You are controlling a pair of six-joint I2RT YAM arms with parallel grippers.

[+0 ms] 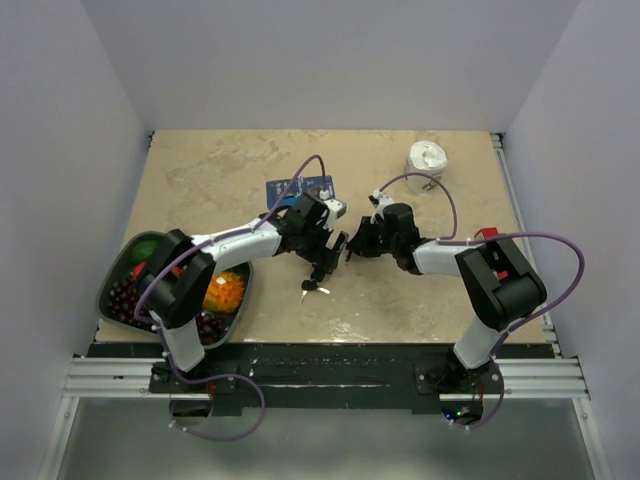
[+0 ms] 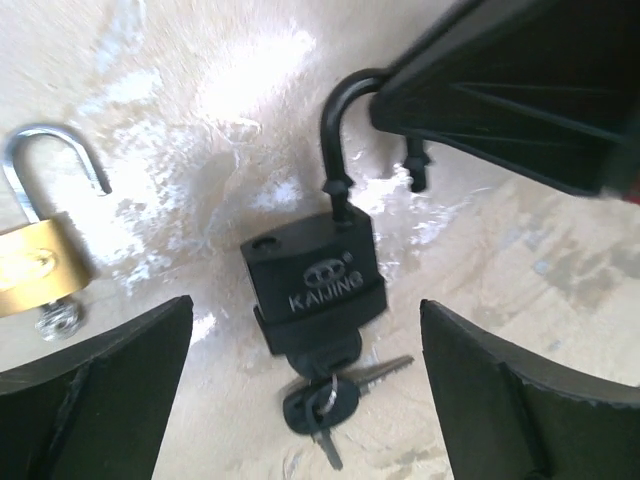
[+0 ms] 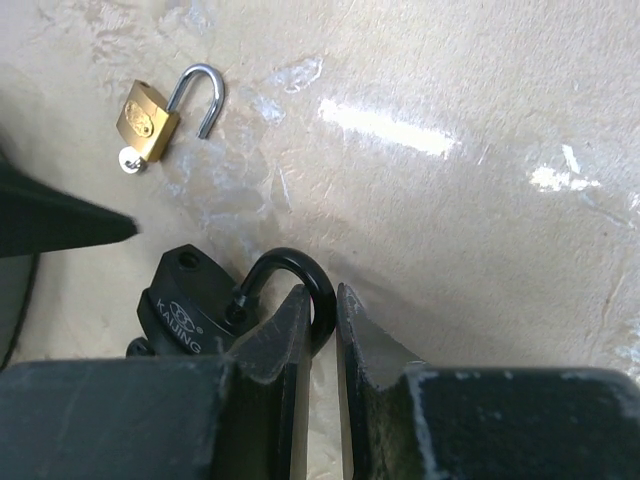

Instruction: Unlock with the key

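Silver keys [image 2: 325, 400] with black heads lie on the stone-look table [image 1: 450, 200] near its middle. One head sits tight against the bottom of the black padlock [image 2: 315, 280] and the rest trail toward the near edge. To the near left stands a metal tray [image 1: 103, 290] of fruit. The padlock lies flat, its shackle [image 3: 300, 265] swung out of the body. The left gripper [image 2: 306, 303] hangs over it with fingers spread wide, touching nothing. The right gripper [image 3: 322, 292] comes in from the right, its fingers pinching the shackle's curve. Close by lies a brass padlock [image 3: 150, 118], its shackle also open. Farther back are a blue card [image 1: 300, 188] and, far right, a white roll [image 1: 428, 160].
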